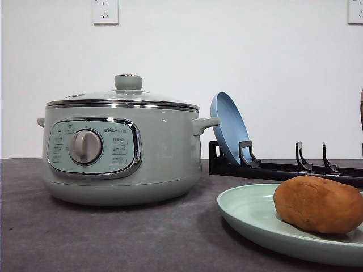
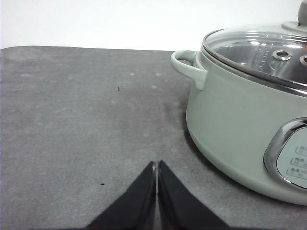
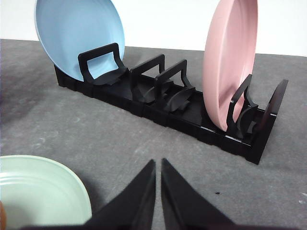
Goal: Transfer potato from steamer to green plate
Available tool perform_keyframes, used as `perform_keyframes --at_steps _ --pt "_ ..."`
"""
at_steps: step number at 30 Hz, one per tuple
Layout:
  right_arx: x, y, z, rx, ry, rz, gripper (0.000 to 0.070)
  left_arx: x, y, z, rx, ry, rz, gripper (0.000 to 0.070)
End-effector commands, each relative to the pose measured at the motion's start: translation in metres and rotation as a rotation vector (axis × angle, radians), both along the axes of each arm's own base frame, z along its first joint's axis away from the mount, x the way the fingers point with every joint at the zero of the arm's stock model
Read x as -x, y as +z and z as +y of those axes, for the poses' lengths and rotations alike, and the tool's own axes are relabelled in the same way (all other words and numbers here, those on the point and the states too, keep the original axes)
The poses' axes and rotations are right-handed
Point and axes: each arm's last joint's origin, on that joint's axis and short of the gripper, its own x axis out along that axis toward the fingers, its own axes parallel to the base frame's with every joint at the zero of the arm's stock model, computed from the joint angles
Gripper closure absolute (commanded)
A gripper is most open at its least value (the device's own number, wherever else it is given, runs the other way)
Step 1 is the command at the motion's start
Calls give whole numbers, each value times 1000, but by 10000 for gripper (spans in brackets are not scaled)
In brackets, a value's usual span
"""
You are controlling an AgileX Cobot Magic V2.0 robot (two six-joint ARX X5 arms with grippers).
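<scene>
Check the left jaws (image 2: 156, 179) first: the two black fingers are pressed together with only a hairline seam between them, nothing is held, and they hang over bare desk (image 2: 81, 124) just beside the steamer (image 2: 240, 124). Check the right jaws (image 3: 158, 184) next: they too are closed to a thin slit and empty, sitting above the desk between the near rim of the green plate (image 3: 43, 184) and the black plate rack (image 3: 192, 112). Taking the steamer as your reference in the front view, the green plate lies on the desk in front of it and to its right, and the potato (image 1: 319, 204) rests inside that plate, touching its surface. Judge the transfer as complete: the potato is on the target plate, and neither arm carries anything. The steamer's glass lid (image 1: 122, 96) is seated on the pot; through the glass in the left wrist view you can make out only a metal interior with reflections, so its contents cannot be confirmed. Beyond the steamer's right handle, the rack holds a blue plate (image 3: 79, 36) on edge at one end and a pink plate (image 3: 230, 62) on edge towards the other. What remains, at most, is parking the arms.
</scene>
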Motion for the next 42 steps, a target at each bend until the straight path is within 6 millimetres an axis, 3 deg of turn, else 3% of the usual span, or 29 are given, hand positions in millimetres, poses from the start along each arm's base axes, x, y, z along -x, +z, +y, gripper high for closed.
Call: perform_keyframes --at_steps 1,42 --pt "0 -1 0 4 -3 -2 693 -1 -6 0 -12 1 14 700" --pt "0 -1 0 4 -3 -2 693 -1 -6 0 -12 1 14 700"
